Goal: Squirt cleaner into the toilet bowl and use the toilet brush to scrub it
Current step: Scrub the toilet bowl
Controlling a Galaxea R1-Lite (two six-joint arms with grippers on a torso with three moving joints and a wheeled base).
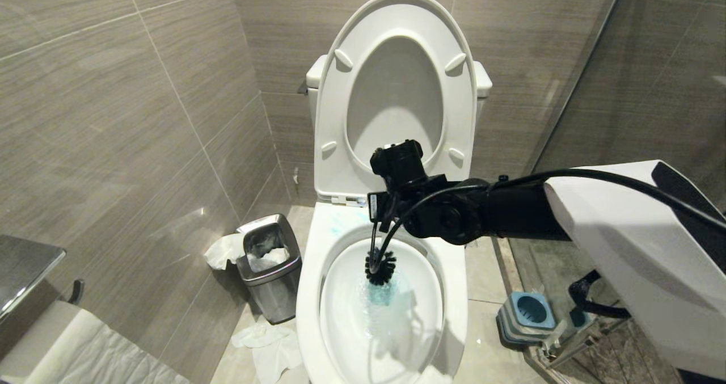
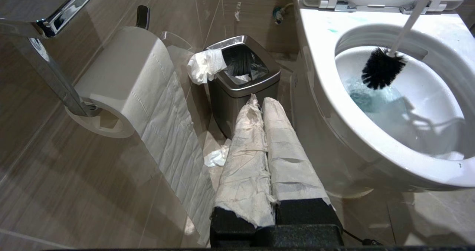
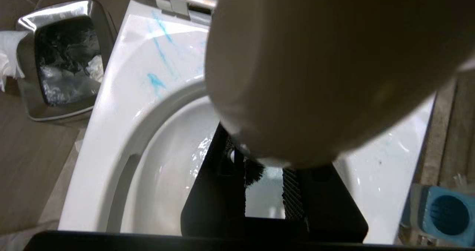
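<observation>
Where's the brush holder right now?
In the head view, the blue-grey brush holder stands empty on the floor at the robot's right of the toilet bowl, under the right arm.

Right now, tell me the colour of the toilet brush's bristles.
Black; the toilet brush head shows best in the left wrist view.

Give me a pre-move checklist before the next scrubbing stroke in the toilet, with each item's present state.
1. Slim whitish toilet brush with black bristle head inside the glossy white ceramic toilet bowl: ok.
2. Turquoise-blue cleaner tinting the water: ok.
3. Right gripper shut on the brush handle: ok.
4. Bristles touching the ceramic: cannot tell.
5. White seat and lid raised: ok.
6. Left gripper, wrapped in paper, parked beside the bowl near the small steel waste bin: ok.
</observation>
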